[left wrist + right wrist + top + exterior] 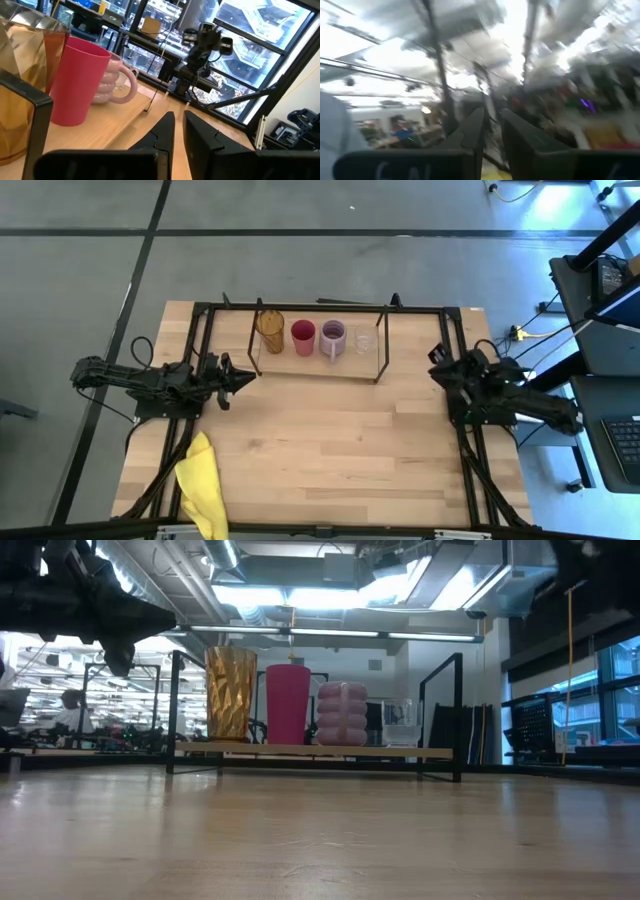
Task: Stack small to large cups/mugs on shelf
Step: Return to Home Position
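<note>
Left arm (140,378) lay low and stretched along the table's (330,442) left edge, toward the back-left corner, forearm aimed inward across the board. Left gripper (244,376) was level above the surface, with its fingers (165,131) drawn near together, only a thin slit between them, and nothing held.

Right arm (520,402) was folded at the table's right edge, near the back-right corner, elbow out past the edge. Right gripper (442,370) was tilted up. Its fingers (472,132) were close-set with a narrow gap, and it carried nothing.
</note>
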Robot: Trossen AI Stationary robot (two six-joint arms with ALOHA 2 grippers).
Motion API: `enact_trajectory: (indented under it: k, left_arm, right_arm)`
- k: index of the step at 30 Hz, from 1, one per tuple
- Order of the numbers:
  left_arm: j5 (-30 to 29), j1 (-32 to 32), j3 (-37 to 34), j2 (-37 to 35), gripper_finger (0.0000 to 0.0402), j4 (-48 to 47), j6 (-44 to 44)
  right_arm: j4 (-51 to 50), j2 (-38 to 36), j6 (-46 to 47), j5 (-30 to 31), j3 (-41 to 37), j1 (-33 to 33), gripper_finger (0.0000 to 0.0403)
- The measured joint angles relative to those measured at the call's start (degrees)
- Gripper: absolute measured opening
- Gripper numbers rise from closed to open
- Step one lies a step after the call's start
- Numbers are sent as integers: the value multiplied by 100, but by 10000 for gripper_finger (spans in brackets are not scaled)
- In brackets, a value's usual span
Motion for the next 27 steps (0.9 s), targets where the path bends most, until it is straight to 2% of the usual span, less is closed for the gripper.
enact_trajectory:
  k: [4, 9, 13, 15, 18, 22, 24, 27]
  left_arm:
    - [-2, 0, 0, 0, 33, -37, 0]
    - [-31, 2, 0, 0, 33, -169, -16]
    - [-32, 2, 0, 0, 33, -161, 33]
    - [-33, 2, 0, 0, 33, -164, 238]
    - [-35, 2, 0, 0, 33, -166, 645]
    - [-35, 2, 0, 0, 33, -277, 1373]
    - [-27, 2, 0, -2, 33, -307, 1606]
    - [25, 0, 0, 2, 33, -393, 1661]
  right_arm:
    - [177, 40, -134, 225, 12, 608, 67]
    - [-240, 362, -495, 1144, -33, 1503, 67]
    - [-731, 582, -1534, 1787, -33, 1961, 67]
    - [-1283, 649, -2285, 1801, -33, 2033, 67]
    - [-1704, 728, -2685, 1734, -33, 2071, 67]
    - [-2576, 765, -2437, 1342, -33, 2074, 67]
    - [-3018, 778, -1766, 1068, -25, 2076, 67]
    - [-2960, 892, -412, 911, 22, 2080, 67]
